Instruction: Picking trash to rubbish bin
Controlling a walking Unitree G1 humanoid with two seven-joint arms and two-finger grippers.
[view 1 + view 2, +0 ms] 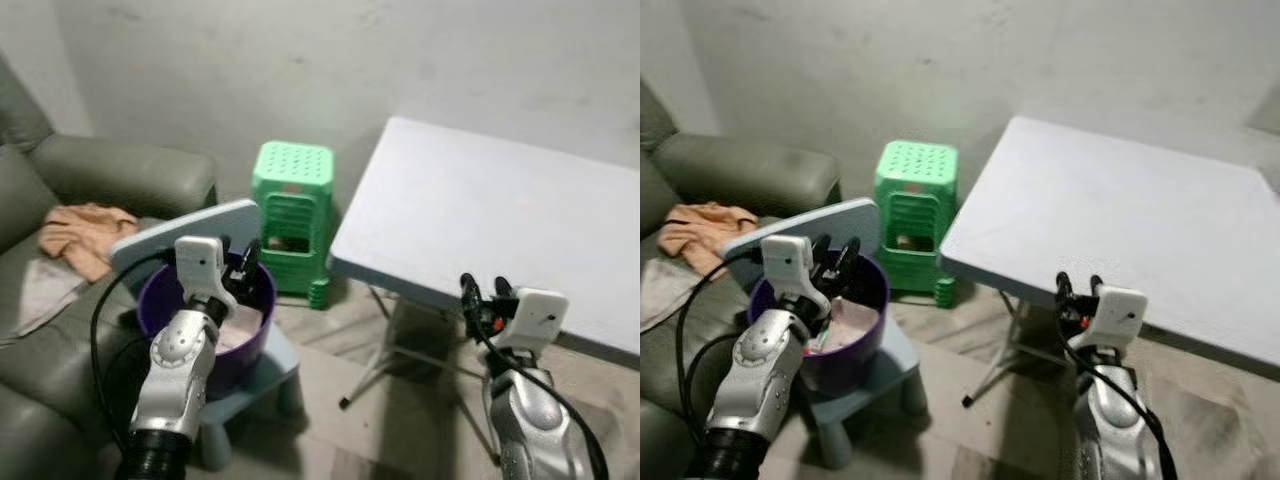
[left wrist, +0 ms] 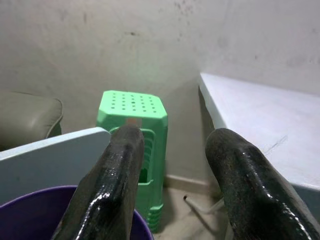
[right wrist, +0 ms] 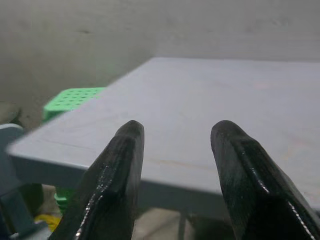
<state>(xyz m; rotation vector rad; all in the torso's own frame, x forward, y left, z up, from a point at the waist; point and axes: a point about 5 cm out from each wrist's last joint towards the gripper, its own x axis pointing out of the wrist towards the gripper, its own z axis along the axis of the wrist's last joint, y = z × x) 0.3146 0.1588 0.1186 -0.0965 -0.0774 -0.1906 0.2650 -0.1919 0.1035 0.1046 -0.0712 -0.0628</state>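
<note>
Both arms are reaching forward, left tool [image 1: 245, 262] gaping empty over the purple bin [image 1: 160, 300], right tool [image 1: 485, 290] gaping empty at the table [image 1: 480, 210] edge, four o'clock.

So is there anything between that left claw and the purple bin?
Nothing visible. The left gripper hangs right over the purple bin, jaws open and empty, with pale trash already inside. The right gripper waits by the table.

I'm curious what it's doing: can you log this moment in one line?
left gripper: open, over purple bin | right gripper: open, empty, by table edge
</note>
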